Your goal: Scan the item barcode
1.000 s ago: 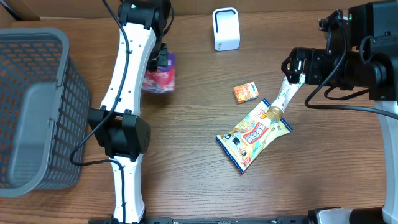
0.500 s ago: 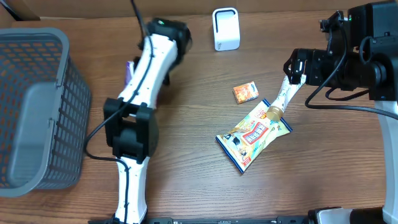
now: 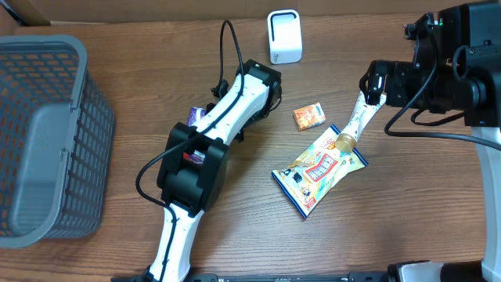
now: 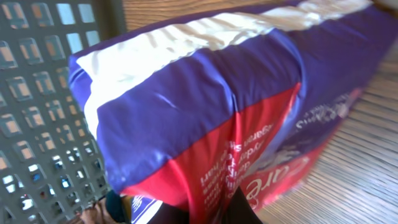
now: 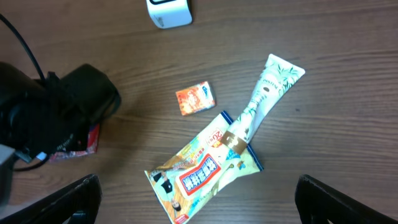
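The left end effector (image 4: 205,214) is clenched on a purple-and-red packet (image 4: 205,106), which fills the left wrist view and hides most of the fingers. In the overhead view the packet is held above the bench (image 3: 235,235) near its centre. It is largely covered by the left arm, and only a purple corner shows at the arm's 9 o'clock side. The scanner (image 3: 283,35), a white upright unit, stands at the 12 o'clock edge of the bench. From the packet it lies between 1 and 2 o'clock, near but clearly apart. The packet's long axis runs from lower left to upper right in the wrist view, with the basket (image 3: 47,133) behind it. No barcode is visible on the exposed face, so the correct face to present cannot be determined. The right end effector (image 5: 199,202) is released, with its jaws spread wide. It hangs over a tube (image 5: 264,93), a snack pouch (image 5: 202,171) and a small orange box (image 5: 195,98), and grasps nothing. The left arm is both the nearer arm and the one carrying the packet. The coming move is judged to be a release, setting the packet down on the bench near where it is now.
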### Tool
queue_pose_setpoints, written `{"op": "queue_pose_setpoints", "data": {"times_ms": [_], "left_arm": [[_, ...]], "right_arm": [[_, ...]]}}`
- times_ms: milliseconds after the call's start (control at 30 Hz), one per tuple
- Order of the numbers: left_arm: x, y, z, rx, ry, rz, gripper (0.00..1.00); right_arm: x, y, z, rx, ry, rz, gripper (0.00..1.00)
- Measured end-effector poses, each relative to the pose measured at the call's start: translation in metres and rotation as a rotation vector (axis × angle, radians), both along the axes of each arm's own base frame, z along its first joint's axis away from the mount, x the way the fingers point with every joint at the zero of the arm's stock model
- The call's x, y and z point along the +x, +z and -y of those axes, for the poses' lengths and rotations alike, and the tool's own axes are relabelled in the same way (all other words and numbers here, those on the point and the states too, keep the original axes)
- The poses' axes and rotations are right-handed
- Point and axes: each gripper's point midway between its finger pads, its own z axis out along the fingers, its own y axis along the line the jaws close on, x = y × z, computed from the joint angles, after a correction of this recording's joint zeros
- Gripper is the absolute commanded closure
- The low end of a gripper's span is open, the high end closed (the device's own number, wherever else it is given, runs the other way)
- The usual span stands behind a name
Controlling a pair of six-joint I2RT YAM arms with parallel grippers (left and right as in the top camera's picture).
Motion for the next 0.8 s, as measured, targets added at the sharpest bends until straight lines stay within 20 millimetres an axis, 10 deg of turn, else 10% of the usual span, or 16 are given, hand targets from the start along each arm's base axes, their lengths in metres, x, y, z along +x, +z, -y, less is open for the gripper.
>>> {"op": "queue_pose_setpoints", "data": {"times_ms": [500, 733, 800], "left_arm": [[-0.057, -0.043, 0.133, -0.602, 0.053, -0.239, 0.85], [-0.033, 0.009, 0.147, -0.813, 0.067, -0.256, 0.82], [-0.009, 0.033, 0.142, -0.867, 0.052, -0.178, 0.61]], "right_arm": [[0.015, 0.006, 0.032, 0.011, -0.117, 0.045, 0.00], [0.015, 0.008, 0.025, 0.059, -0.094, 0.041, 0.00], [0.014, 0.008, 0.019, 0.087, -0.076, 0.035, 0.00]]}}
